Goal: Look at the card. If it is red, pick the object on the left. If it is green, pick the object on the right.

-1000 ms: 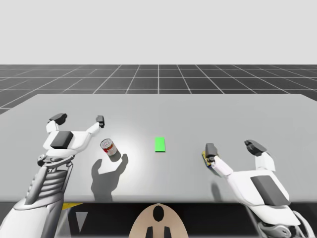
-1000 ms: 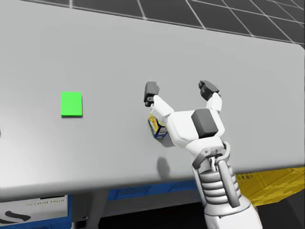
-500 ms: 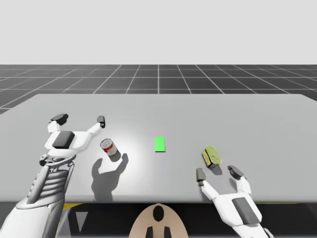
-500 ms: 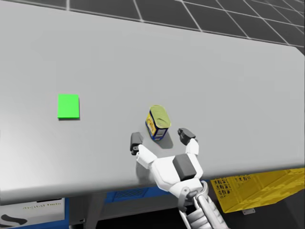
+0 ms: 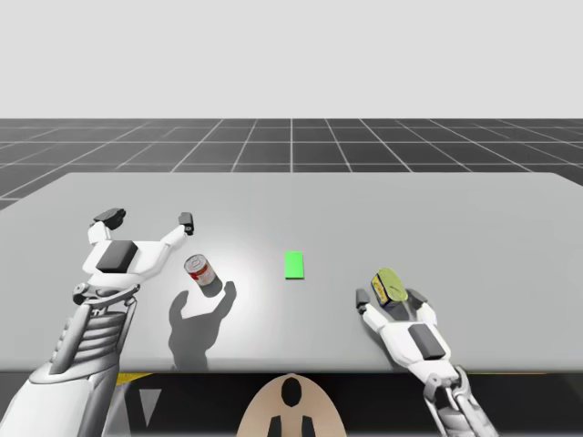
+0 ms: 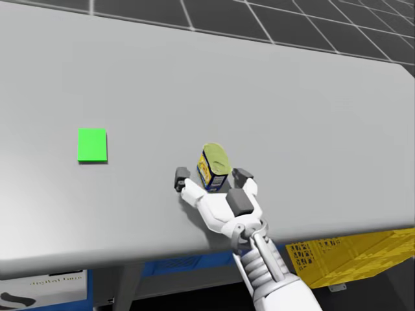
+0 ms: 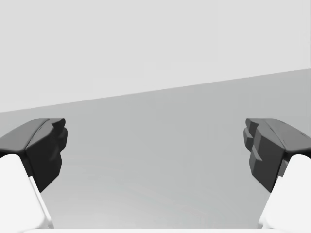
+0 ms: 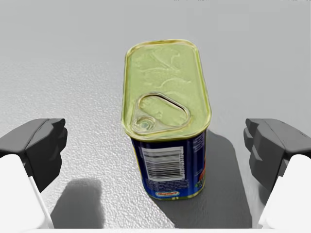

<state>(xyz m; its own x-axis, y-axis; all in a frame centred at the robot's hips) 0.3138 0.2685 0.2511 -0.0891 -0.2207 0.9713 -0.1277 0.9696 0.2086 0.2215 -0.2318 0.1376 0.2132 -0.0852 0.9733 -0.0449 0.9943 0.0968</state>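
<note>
R gripper (image 8: 156,148): spread wide. Straddles blue rectangular can (image 8: 166,116), w/ a gap on each side, touching neither face. Comes in low from the high view's bottom edge, wrist just in front of the can.

Blue rectangular can: upright on table (image 5: 474,209), yellow-green pull-tab lid up, barcode side twd the gripper. Stands right of green card (image 5: 293,264), near the table's front edge.

Green card: flat, about mid-table, btwn the two cans and apart from both.

Red-and-white round can (image 5: 199,271): left of the card, on the table.

L gripper (image 5: 148,219): spread wide too, raised over the table, left of the red-and-white round can and apart from it. Faces bare tabletop in L wrist view.

Yellow crate (image 6: 343,254): below the table's front edge, head view.
</note>
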